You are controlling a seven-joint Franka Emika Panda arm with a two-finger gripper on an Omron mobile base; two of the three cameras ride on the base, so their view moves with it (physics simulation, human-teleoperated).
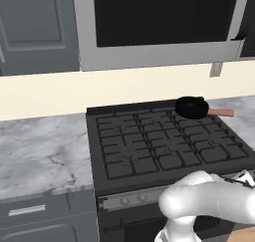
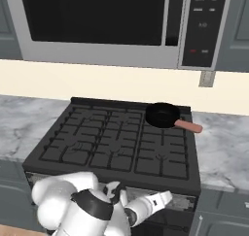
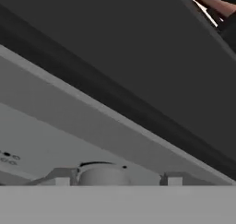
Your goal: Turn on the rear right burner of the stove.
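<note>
The rear right burner [image 2: 164, 114] sits at the back right corner of the stove [image 2: 112, 143], under its black grate and beneath a small black frying pan [image 2: 162, 115] whose reddish handle [image 2: 188, 126] points right, toward the marble counter [image 2: 223, 147]; from the left base camera the same burner [image 1: 194, 107] lies under the pan [image 1: 191, 107] at the far right of the grate grid. The wide black stove [image 1: 164, 144] stands between two stretches of grey marble counter [image 1: 42, 154], with a grey front strip of small round knobs [image 1: 130, 199] along its front edge. The white arm bends low in front of that strip, and the gripper [image 2: 163, 198] reaches along the stove's front at the right part of the knob strip [image 2: 187, 201]. From the hand camera, a round grey knob [image 3: 102, 174] lies right at the bottom of the view between the two finger tips [image 3: 62, 178], though whether the claw pinches it or merely brackets it cannot be told. Above the stove hangs a big silver microwave [image 2: 97, 26] with a dark window, flanked by grey cabinets [image 1: 35, 27], and an outlet [image 2: 206, 78] marks the cream wall.
</note>
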